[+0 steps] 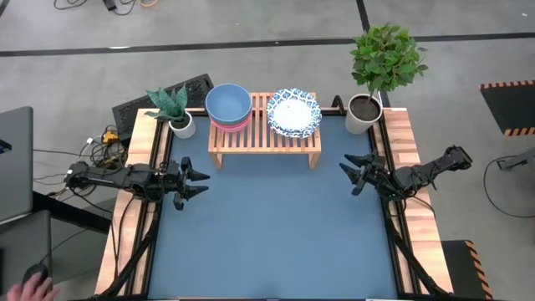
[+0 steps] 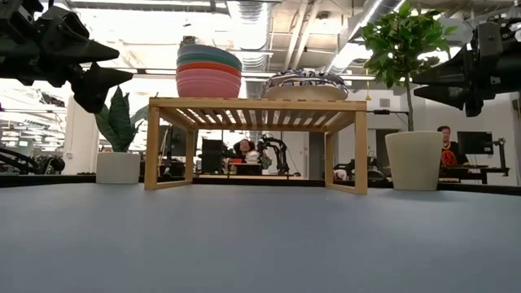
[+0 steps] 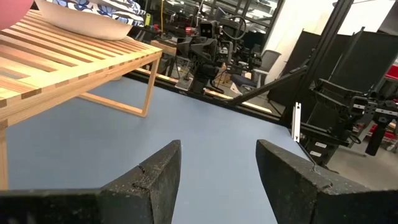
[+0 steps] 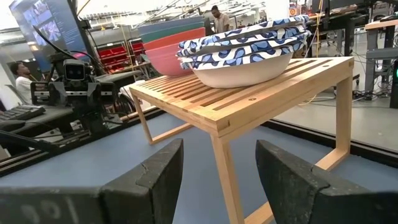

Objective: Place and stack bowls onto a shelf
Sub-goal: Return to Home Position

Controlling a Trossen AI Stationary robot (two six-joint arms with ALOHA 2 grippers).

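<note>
The light-wood shelf [image 1: 264,134] stands on its two side legs at the far middle of the blue table. On its left half the blue, teal, red and pink bowls sit nested in a stack. On its right half the two white bowls with blue patterned rims [image 1: 293,112] sit nested one in the other [image 4: 249,53]. My left gripper [image 1: 197,182] hovers open over the table's left side, clear of the shelf. My right gripper [image 1: 351,174] hovers open over the right side, to the right of the shelf.
A small spiky plant in a white pot [image 1: 177,113] stands left of the shelf, and a leafy plant in a taller white pot [image 1: 365,113] stands right of it. The blue tabletop [image 1: 267,238] spreads in front of the shelf. People and equipment show in the room beyond.
</note>
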